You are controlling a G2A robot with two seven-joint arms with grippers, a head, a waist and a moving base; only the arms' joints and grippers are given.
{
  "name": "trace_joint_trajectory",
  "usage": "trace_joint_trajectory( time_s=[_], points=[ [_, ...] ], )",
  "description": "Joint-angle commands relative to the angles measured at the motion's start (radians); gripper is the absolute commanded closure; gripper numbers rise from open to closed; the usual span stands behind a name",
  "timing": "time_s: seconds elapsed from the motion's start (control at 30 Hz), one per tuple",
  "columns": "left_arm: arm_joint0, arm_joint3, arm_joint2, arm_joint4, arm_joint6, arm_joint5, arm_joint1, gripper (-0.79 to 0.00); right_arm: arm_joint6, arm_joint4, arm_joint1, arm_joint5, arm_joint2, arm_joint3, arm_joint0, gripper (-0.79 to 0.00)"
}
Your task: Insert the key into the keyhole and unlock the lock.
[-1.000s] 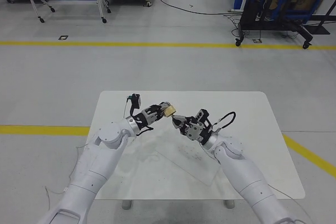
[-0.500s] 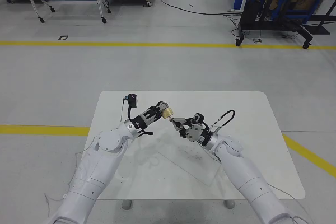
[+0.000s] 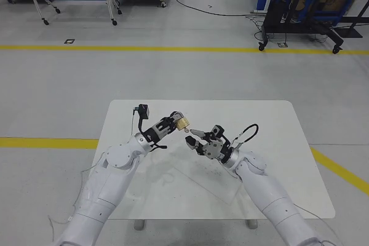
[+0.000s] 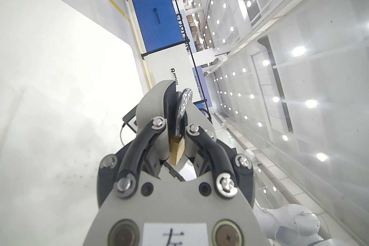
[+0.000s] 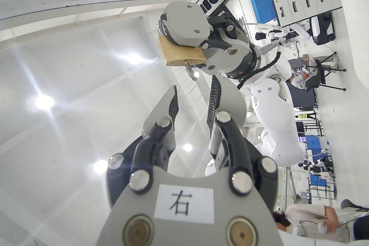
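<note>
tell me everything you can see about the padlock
The padlock is a small brass-coloured block with a silver metal shackle. It is held above the table by the left end effector, which closes over the shackle and the top of the body. A silver key sits in the keyhole in its bottom face. The open right end effector is near but apart from it. Whether the shackle is released cannot be told.
</note>
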Motion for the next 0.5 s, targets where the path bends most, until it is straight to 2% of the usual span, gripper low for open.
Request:
trace_joint_trajectory(
  time_s=[0.0, 0.13, 0.27, 0.47],
  points=[
    [0.002, -0.004, 0.003, 0.005, 0.001, -0.003, 0.0, 0.0, -0.002, -0.002, -0.001, 0.001, -0.002, -0.001, -0.002, -0.24],
    [0.005, -0.008, 0.007, 0.014, 0.0, -0.011, -0.001, 0.0, -0.01, 0.017, -0.006, 0.015, -0.012, 0.013, 0.005, -0.2],
    [0.011, -0.012, 0.007, 0.024, -0.001, -0.021, 0.0, 0.0, 0.002, 0.055, -0.012, 0.031, -0.018, 0.035, 0.017, -0.006],
    [0.019, -0.02, 0.002, 0.046, -0.005, -0.041, 0.003, 0.0, 0.028, 0.097, -0.018, 0.083, -0.026, 0.068, 0.034, 0.0]
  ],
)
